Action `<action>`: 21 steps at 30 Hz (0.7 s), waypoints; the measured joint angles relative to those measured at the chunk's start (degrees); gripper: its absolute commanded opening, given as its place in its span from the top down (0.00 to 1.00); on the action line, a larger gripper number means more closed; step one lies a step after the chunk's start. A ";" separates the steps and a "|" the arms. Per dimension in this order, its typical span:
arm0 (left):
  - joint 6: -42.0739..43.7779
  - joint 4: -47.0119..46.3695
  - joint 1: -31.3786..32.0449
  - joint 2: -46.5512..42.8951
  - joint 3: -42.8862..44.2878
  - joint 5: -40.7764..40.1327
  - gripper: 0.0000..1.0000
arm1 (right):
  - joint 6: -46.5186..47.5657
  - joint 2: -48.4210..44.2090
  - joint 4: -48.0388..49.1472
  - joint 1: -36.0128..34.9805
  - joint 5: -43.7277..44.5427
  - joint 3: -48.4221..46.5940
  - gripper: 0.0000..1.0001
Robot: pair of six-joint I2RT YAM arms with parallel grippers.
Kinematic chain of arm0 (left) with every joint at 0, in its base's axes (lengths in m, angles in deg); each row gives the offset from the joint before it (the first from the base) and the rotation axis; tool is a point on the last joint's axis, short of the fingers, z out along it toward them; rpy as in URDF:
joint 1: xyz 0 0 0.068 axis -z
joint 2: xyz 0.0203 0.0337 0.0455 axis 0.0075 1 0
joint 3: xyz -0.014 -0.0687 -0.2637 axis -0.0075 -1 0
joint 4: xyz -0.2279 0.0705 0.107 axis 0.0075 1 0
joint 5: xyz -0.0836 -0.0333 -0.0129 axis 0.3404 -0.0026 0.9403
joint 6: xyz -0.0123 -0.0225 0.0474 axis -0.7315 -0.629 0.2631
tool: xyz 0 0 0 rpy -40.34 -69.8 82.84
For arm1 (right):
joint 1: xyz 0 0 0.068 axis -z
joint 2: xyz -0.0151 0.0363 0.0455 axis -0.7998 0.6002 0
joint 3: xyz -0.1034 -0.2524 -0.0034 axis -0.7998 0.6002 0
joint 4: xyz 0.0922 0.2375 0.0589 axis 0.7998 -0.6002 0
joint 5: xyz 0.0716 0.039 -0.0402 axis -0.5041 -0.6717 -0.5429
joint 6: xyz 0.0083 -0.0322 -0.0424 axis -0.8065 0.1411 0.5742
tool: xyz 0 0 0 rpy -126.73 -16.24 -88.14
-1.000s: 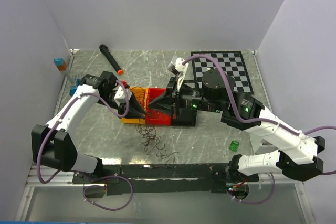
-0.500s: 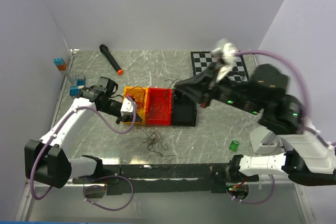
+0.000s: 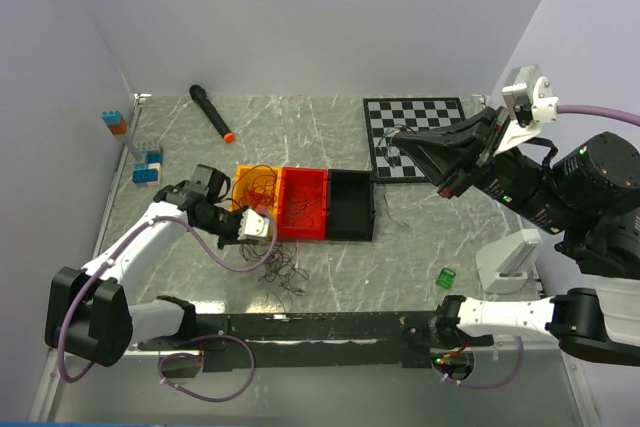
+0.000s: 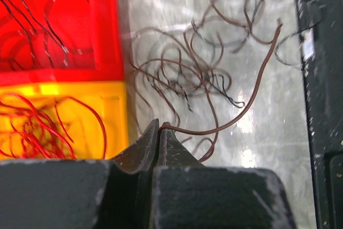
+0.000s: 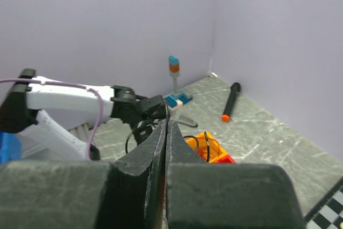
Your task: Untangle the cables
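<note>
Beside trays [image 3: 350, 209], left jaws clamped on brown cable [image 4: 236, 120], right jaws together, perhaps pinching wire [image 5: 167, 115]

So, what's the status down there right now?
Left gripper shut on brown cable. Right gripper shut, raised over chessboard. Tangle lies on table by trays. Nothing in the way.
</note>
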 measured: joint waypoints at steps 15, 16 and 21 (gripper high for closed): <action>-5.88 1.70 0.20 -3.34 5.03 1.40 0.98 | 1.44 6.21 3.15 2.49 4.20 9.16 1.00; -6.08 2.45 0.20 -4.09 5.95 2.16 0.98 | 1.49 7.17 3.82 2.97 4.74 10.84 1.00; -8.20 6.34 0.22 -7.43 9.79 4.79 0.97 | 2.84 14.95 6.51 4.31 8.13 17.84 1.00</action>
